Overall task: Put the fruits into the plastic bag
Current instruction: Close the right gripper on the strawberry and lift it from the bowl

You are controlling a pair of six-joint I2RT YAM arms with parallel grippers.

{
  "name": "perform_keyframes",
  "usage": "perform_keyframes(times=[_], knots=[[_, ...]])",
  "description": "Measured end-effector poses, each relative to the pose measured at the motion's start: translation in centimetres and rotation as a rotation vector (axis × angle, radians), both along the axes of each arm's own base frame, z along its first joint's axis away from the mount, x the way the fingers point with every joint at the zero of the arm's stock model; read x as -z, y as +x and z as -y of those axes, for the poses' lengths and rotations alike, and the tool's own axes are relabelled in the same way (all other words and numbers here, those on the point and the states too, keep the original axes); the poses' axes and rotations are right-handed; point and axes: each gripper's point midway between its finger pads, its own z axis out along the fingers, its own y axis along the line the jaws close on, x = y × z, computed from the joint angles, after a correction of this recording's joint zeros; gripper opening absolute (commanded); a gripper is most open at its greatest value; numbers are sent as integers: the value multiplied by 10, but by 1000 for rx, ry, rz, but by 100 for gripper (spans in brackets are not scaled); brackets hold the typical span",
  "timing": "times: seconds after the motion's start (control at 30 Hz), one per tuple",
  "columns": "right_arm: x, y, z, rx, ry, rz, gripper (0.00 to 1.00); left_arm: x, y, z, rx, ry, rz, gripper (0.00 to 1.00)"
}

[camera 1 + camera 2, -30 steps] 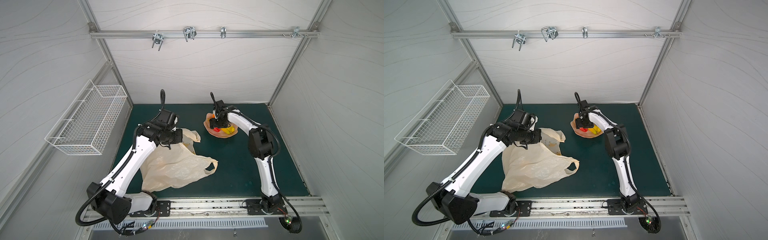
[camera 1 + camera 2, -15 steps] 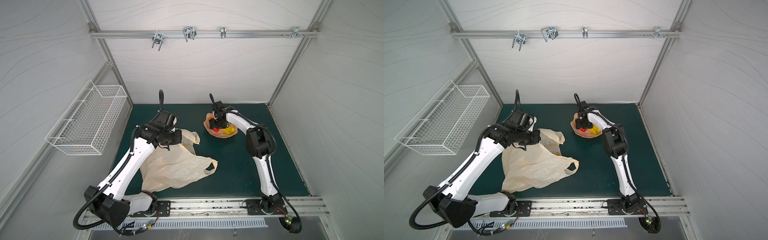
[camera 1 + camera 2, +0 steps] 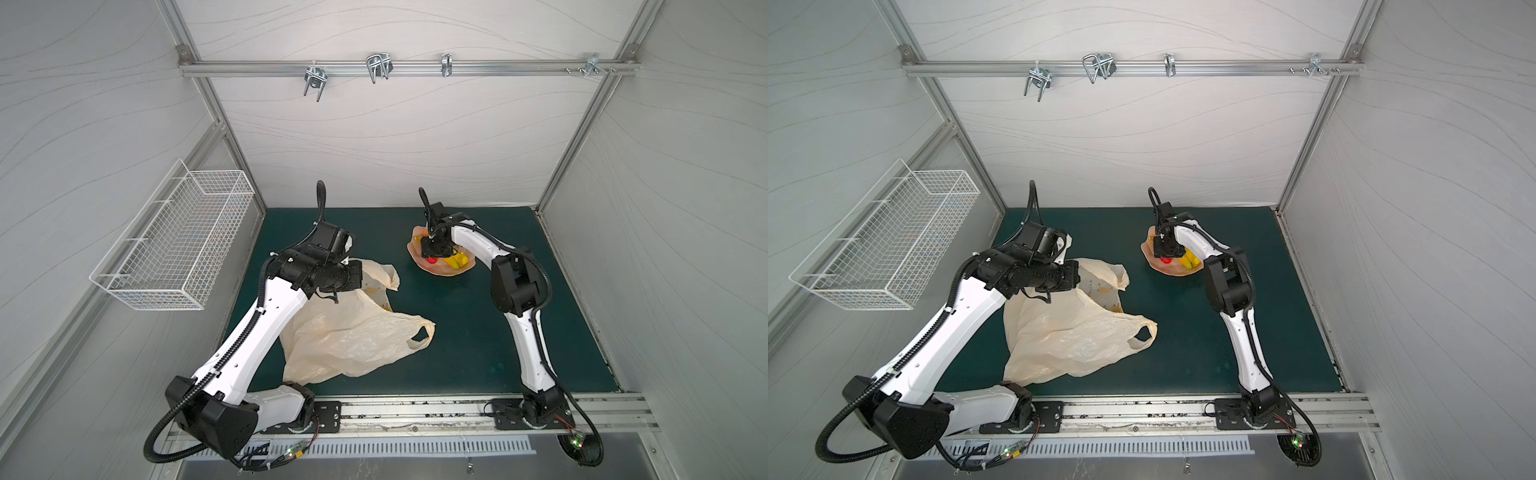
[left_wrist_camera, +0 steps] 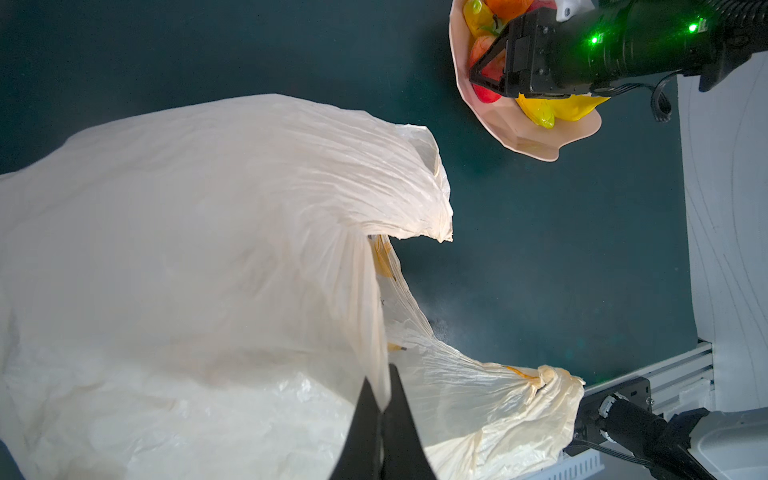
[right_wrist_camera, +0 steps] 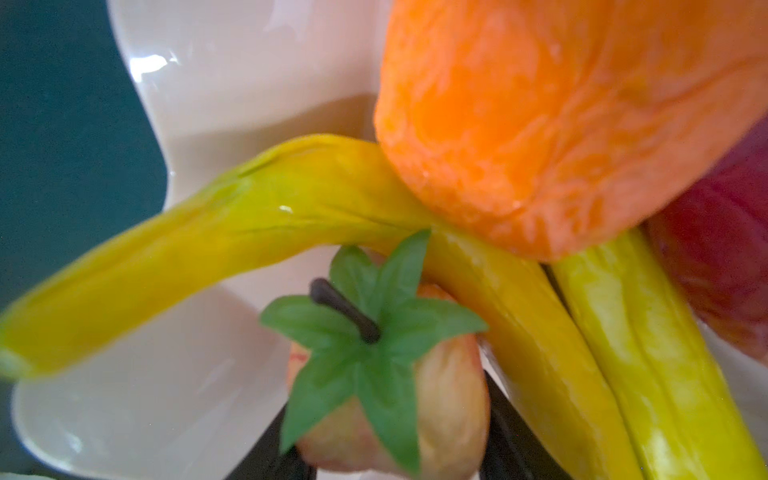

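Observation:
The cream plastic bag lies crumpled on the green mat, left of centre. My left gripper is shut on a fold of the plastic bag near its mouth and holds that edge raised. The fruits sit in a pink bowl at the back. Among them are yellow bananas, an orange and a red fruit. My right gripper reaches down into the bowl. Its fingers press against both sides of a pale peach with a green top.
A white wire basket hangs on the left wall. A metal rail with hooks crosses the back wall high up. The bag's free loop handle points toward the right arm's base. The aluminium base rail runs along the front.
The right gripper's jaws have narrowed round the peach in the bowl. The left arm has shifted slightly, still holding the bag's edge.

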Motion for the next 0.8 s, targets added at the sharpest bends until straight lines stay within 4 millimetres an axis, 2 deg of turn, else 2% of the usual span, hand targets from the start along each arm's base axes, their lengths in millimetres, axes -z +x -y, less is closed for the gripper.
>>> perform_keyframes(times=[0.23,0.4,0.8], knots=[[-1,-6,5,13,-8,1,34,0,0,1,1,-7,-2,0],[-9,-12,6,20,8,1,31,2,1,3,3,-8,-9,0],[-68,-31,6,43,119,68,27,9,5,6,11,-4,-30,0]])
